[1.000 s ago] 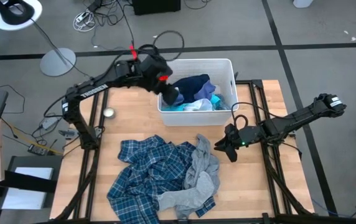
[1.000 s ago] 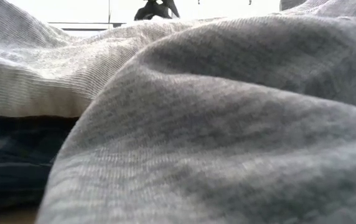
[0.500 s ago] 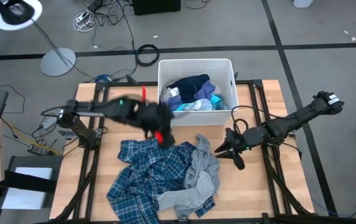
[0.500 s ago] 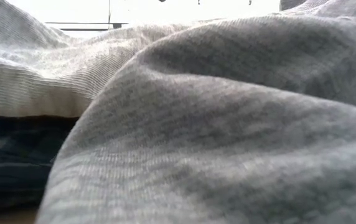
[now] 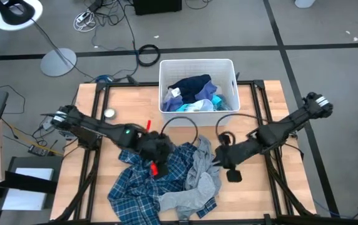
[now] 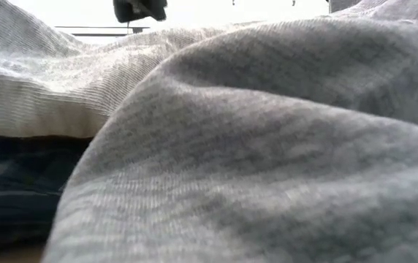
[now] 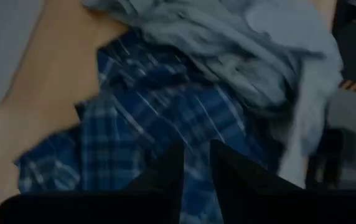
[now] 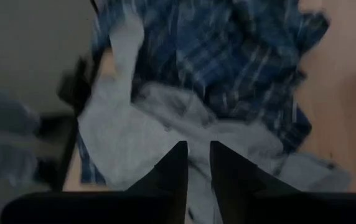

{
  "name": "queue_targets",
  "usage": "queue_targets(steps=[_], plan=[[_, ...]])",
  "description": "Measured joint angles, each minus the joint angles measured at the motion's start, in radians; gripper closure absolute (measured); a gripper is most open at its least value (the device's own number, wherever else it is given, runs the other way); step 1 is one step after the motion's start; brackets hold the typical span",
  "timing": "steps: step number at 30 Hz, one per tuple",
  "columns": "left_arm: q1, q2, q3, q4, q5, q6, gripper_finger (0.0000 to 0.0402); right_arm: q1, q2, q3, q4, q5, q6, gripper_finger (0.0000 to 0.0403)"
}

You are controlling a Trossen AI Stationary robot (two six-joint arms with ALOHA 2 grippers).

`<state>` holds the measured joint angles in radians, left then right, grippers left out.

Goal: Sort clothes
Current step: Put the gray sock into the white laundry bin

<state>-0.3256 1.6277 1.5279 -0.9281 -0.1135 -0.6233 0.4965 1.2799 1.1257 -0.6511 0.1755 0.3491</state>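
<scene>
A: Largest first. Tabletop (image 5: 104, 103), wooden, on a dark frame. White bin (image 5: 196, 65) at the middle of its far edge, holding the dark navy garment (image 5: 191, 84) and turquoise fabric (image 5: 209, 100) — those look already sorted, by my reading.

B: And the unsorted pile?

A: Blue-white plaid shirt (image 5: 148, 178) spread crumpled across the near-centre of the tabletop. Plain grey garment (image 5: 201, 172) draped over its right side, trailing toward the near edge. The low view is filled with grey cloth, so it lies right up against that camera.

B: Arms?

A: Left gripper (image 5: 157, 153) well above the plaid shirt, arm reaching in from the left edge. In its wrist view the jaws stand narrowly apart with nothing between them, shirt directly below. Likely positioned to pinch the plaid.

B: Right one?

A: Right gripper (image 5: 226, 161) just beside the grey garment's right edge, arm in from the right edge. Jaws slightly parted, empty, grey cloth beneath. I judge each arm is lining up on its own garment.

B: Small items?

A: A small round metallic object (image 5: 109, 114) near the far left corner, well apart from the pile.
</scene>
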Motion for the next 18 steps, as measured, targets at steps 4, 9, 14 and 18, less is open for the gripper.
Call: queue_targets(steps=[4, 9, 14, 18], plan=[[-0.08, -0.086, -0.101, 0.049, -0.022, -0.041, 0.0323, 0.016, 0.138, 0.153, -0.145, 0.0, 0.043, 0.035], [-0.186, -0.255, -0.279, 0.095, -0.088, -0.173, 0.0326, 0.024, 0.266, 0.276, -0.174, -0.016, 0.138, 0.0347], [-0.259, -0.424, -0.433, 0.121, -0.133, -0.273, 0.0326, 0.034, 0.358, 0.337, -0.187, -0.046, 0.225, 0.031], [-0.287, -0.525, -0.509, 0.124, -0.157, -0.33, 0.0326, 0.049, 0.425, 0.346, -0.186, -0.064, 0.261, 0.0269]])
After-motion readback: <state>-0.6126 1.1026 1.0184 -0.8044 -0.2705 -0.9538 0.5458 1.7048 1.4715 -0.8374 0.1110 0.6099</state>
